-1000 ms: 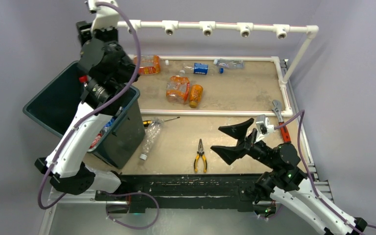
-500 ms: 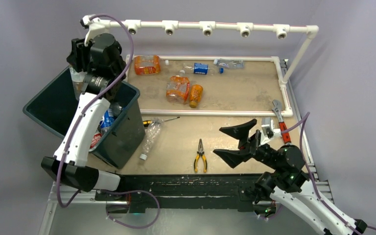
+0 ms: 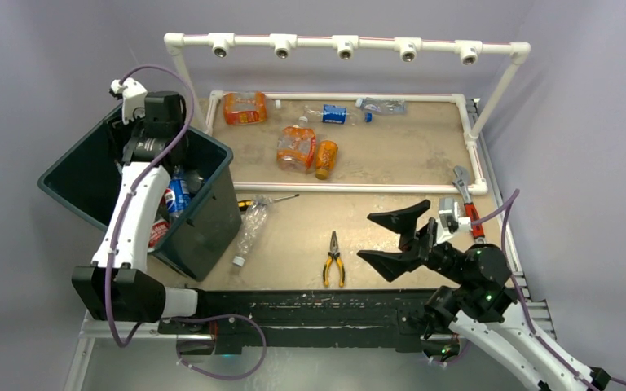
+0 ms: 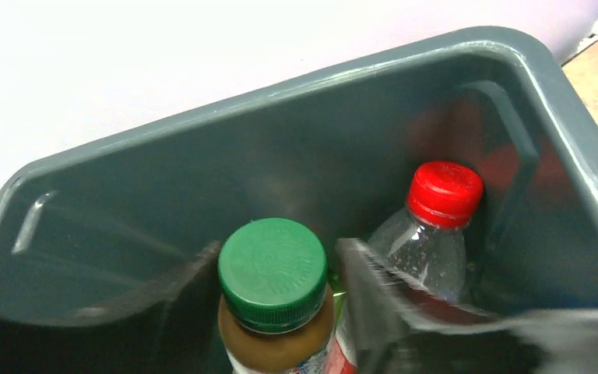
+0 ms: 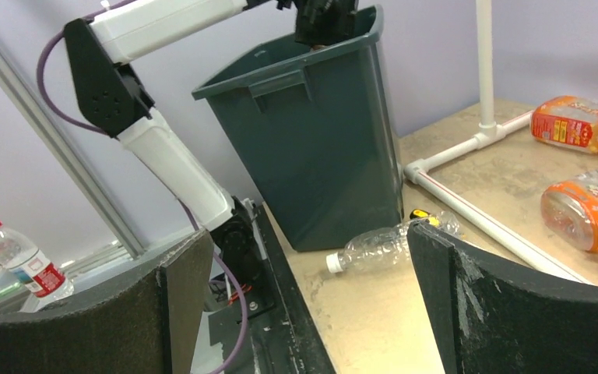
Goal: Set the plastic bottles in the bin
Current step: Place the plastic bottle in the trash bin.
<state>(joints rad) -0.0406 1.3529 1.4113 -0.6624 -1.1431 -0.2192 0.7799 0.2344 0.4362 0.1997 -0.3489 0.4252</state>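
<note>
Beside the counter [image 3: 375,155], left tool [image 4: 276,292] has sunk into the bin [image 3: 204,228], pinching a green-capped bottle [image 4: 271,269]; release likely comes next. Right tool [image 3: 364,235] spread.

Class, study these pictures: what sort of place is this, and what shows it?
Probably a robotics lab test bench: a white-and-black left robot arm and matching right robot arm mounted at a worn tan table, fenced by a white plastic pipe frame.

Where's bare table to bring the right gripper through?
Bare: the near strip between the pliers and the right gripper, and the far section from the orange bottle to the right pipe. Crowded: beside the bin, where a clear bottle lies.
</note>
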